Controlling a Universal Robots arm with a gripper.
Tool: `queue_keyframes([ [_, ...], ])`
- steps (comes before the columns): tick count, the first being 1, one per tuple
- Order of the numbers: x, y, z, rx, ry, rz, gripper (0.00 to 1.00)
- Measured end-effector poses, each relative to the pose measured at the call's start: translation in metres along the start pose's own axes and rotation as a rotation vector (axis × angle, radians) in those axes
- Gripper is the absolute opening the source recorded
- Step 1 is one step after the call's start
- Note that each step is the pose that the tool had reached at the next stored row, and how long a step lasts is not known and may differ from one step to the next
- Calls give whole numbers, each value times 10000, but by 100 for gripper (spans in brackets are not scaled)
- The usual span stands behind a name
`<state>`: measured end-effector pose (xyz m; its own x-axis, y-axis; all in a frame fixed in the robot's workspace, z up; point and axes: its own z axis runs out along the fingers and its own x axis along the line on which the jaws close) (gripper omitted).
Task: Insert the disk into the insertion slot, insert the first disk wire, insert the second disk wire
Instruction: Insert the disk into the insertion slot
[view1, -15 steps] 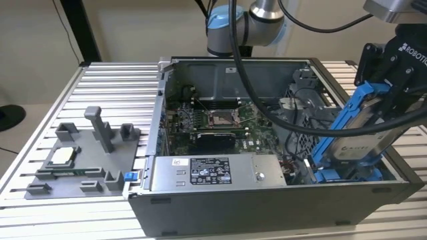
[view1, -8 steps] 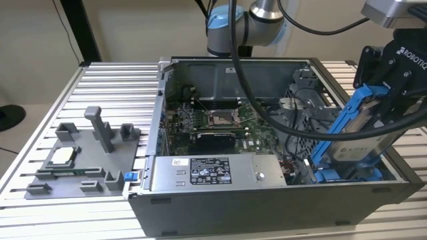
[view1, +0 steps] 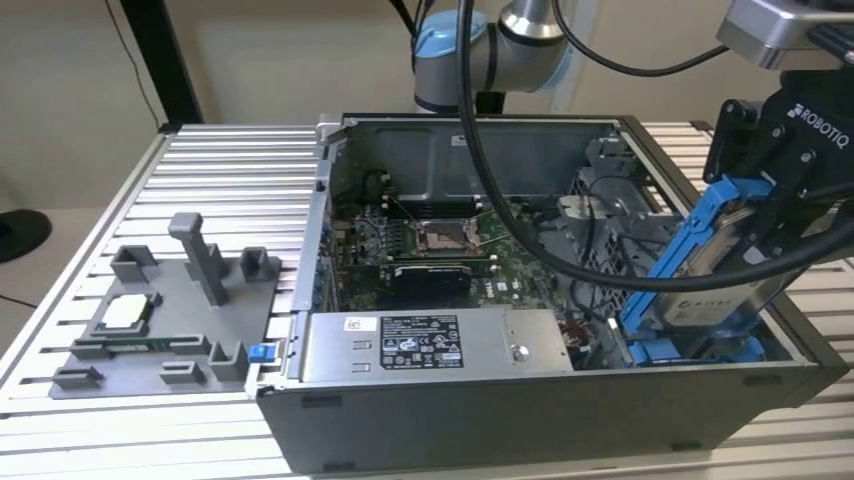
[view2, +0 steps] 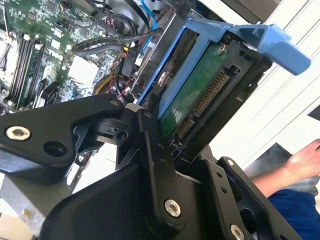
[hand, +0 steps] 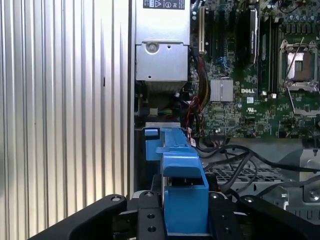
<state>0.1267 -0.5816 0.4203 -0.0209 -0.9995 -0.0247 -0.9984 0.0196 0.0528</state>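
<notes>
The disk (view1: 714, 290), a silver-grey drive in a bright blue carrier frame, hangs steeply tilted over the case corner at the exterior view's right. Its lower end reaches down to the insertion slot (view1: 694, 351), a grey bay with blue rails. My gripper (view1: 755, 213) is shut on the disk's upper part. The second wrist view shows the disk's green circuit-board side and connectors (view2: 200, 95) between the black fingers (view2: 152, 145). In the first wrist view the blue carrier (hand: 182, 170) sits in my gripper (hand: 182, 212), pointing toward the slot's blue tab (hand: 152, 134).
The open computer case (view1: 534, 420) holds a motherboard (view1: 427, 240) and a grey labelled power-supply box (view1: 427, 345) beside the slot. Thick black cables (view1: 574, 265) drape over the case. A grey fixture (view1: 160, 320) stands on the ribbed table. A person's hand (view2: 305, 160) is nearby.
</notes>
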Motion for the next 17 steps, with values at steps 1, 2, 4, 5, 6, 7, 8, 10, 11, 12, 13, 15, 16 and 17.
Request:
queue_keyframes([
  [1, 0, 0, 4, 8, -1, -1, 0],
  [2, -1, 0, 8, 17, -1, 0, 0],
  [4, -3, -1, 14, 37, -1, -1, 0],
  [5, -6, -1, 15, 44, 0, -1, 0],
  [6, -10, -1, 17, 46, -2, -1, 0],
  [7, -15, 0, 18, 48, -2, -1, 0],
  [8, -21, 0, 19, 48, -3, -2, 0],
  [10, -34, 0, 20, 50, -2, -2, 0],
  [11, -42, 0, 20, 53, -2, -1, 0],
  [12, -49, 0, 21, 58, -3, -2, 0],
  [13, -56, 0, 22, 65, -4, -2, 0],
  [15, -61, 0, 28, 75, -5, -2, 0],
  [16, -62, 0, 32, 78, -7, -3, 0],
  [17, -63, 0, 35, 81, -7, -3, 0],
])
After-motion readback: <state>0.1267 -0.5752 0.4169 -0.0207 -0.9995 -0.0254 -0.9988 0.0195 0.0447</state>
